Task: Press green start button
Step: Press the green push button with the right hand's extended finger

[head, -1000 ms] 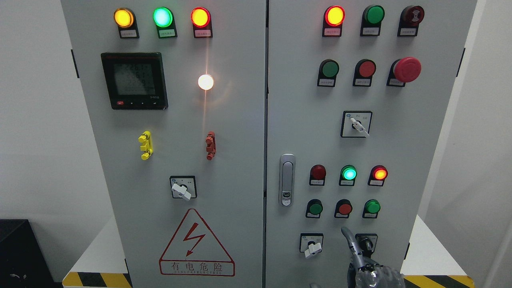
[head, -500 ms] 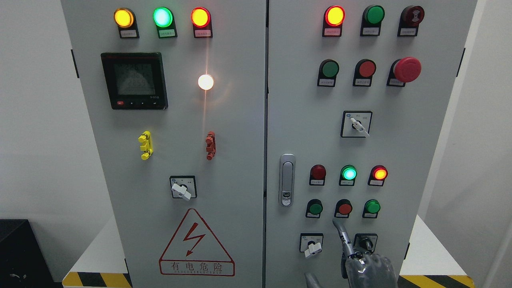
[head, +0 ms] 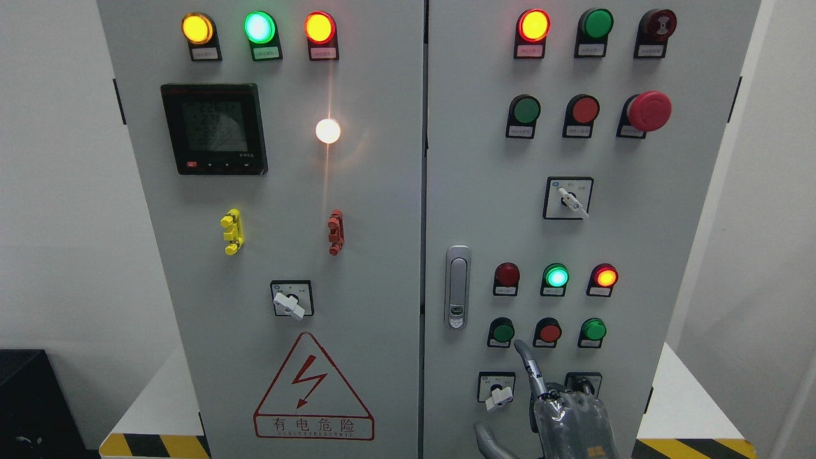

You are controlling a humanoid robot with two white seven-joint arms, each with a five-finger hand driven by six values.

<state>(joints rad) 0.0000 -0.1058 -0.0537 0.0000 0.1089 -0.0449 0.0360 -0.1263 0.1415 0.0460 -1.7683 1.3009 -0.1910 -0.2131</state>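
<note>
The round green start button (head: 503, 332) sits in a black collar at the left end of the lower row of three push buttons on the right door of the grey metal control cabinet (head: 382, 223), just right of the silver door latch handle (head: 457, 287). Beside it in that row are a round red button (head: 549, 332) and a second green button (head: 594, 329); above them glow a dark red lamp, a lit green lamp (head: 556, 276) and a lit orange-red lamp. The right robot hand (head: 561, 414), grey and glossy, rises from the bottom edge with its index finger (head: 528, 364) extended and the other fingers curled, holding nothing; the fingertip lies just below and right of the green start button, apart from it. A white-handled rotary switch (head: 498, 396) is left of the finger
</note>
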